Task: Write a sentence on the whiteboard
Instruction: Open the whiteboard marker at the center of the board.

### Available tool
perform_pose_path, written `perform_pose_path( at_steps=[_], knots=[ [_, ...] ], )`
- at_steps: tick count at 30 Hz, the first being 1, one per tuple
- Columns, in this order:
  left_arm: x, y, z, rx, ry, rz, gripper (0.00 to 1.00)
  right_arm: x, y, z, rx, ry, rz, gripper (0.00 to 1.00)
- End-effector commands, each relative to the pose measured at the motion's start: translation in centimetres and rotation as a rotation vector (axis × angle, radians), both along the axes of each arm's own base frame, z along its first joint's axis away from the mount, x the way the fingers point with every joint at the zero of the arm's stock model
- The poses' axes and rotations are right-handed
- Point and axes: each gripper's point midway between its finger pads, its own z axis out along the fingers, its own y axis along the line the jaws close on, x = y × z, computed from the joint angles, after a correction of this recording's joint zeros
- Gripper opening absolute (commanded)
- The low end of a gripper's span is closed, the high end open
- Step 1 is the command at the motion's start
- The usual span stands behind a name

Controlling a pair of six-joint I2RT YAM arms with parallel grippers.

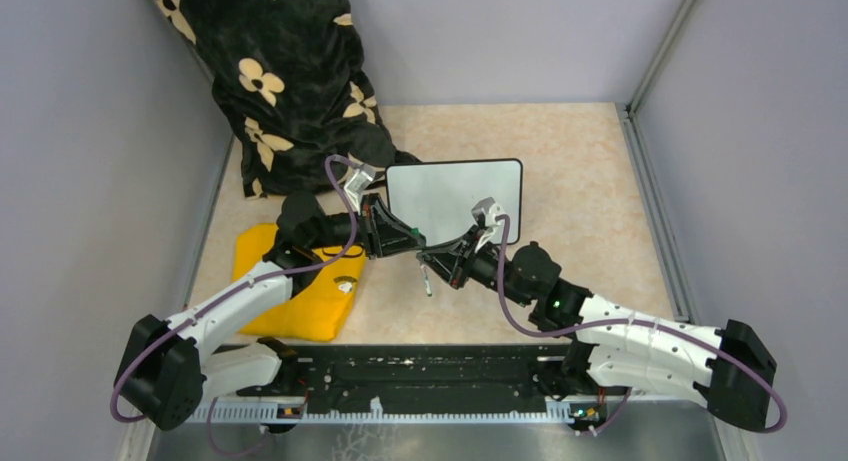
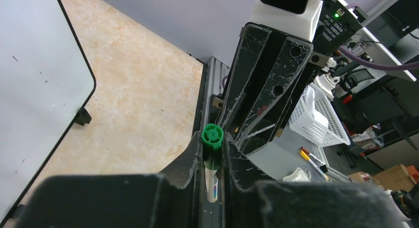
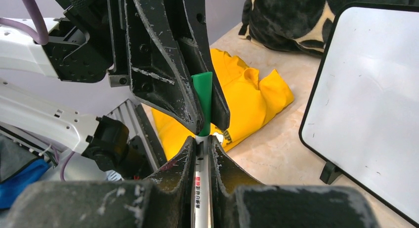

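top view, step: looks like uncapping to me. The left jaws and right jaws meet nose to nose over the desk (image 1: pixel 590 181), both on the marker (image 1: pixel 426 279). Best bet is a straight pull apart along the pen's own line, no sideways twist, or the barrel could slip.
top view, whiteboard: the whiteboard (image 1: pixel 455 196) sits just beyond the jaws, its near edge right behind them. It's blank, so no sentence on it yet.
left wrist, step: the left jaws are narrow and seem to press the green cap (image 2: pixel 212 135) from both sides. The cap sits right at the tips, so it's a shallow bite. I'd want a firm squeeze before any pulling.
left wrist, whiteboard: the whiteboard (image 2: pixel 34 89) is off to the left of the jaws and apart from them. It's bare white apart from a few specks, with one little black foot (image 2: pixel 82 116) showing.
right wrist, step: the right jaws are narrow, clamped on the marker's white barrel. The left jaws are dead ahead on the cap, nearly touching them at the seam. My guess is one arm should anchor while the other backs away.
right wrist, whiteboard: the whiteboard (image 3: pixel 375 89) is to the right of the jaws, well clear. A yellow cloth (image 3: pixel 247 99) lies beyond them.
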Motion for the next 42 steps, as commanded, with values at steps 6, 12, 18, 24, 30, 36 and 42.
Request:
perform_pose_path(
  at_steps=[6, 12, 18, 24, 30, 36, 42],
  knots=[
    [-0.5, 0.1, 1.7, -0.039, -0.077, -0.017, 0.00, -0.3, -0.1, 2.8, 0.067, 0.018, -0.007, 0.16],
    [-0.7, 0.3, 2.3, -0.056, -0.083, -0.004, 0.00, -1.3, -0.5, 1.2, 0.077, 0.085, 0.019, 0.57],
    [-1.5, 0.4, 2.8, -0.084, -0.088, -0.042, 0.00, -1.3, -0.2, 1.6, 0.156, 0.102, 0.030, 0.56],
    [-2.2, 0.6, 3.2, -0.099, -0.098, -0.065, 0.00, -1.5, 0.8, 2.8, 0.199, 0.089, 0.066, 0.49],
    [-2.5, 0.6, 3.5, -0.102, -0.096, -0.084, 0.00, -1.4, 1.0, 3.6, 0.232, 0.081, 0.073, 0.45],
    [-2.8, 0.6, 3.5, -0.107, -0.098, -0.097, 0.00, -1.4, 1.2, 3.8, 0.242, 0.077, 0.079, 0.32],
    [-2.8, 0.7, 3.7, -0.112, -0.095, -0.090, 0.00, -1.9, 1.3, 2.7, 0.196, 0.084, 0.103, 0.06]
  ],
)
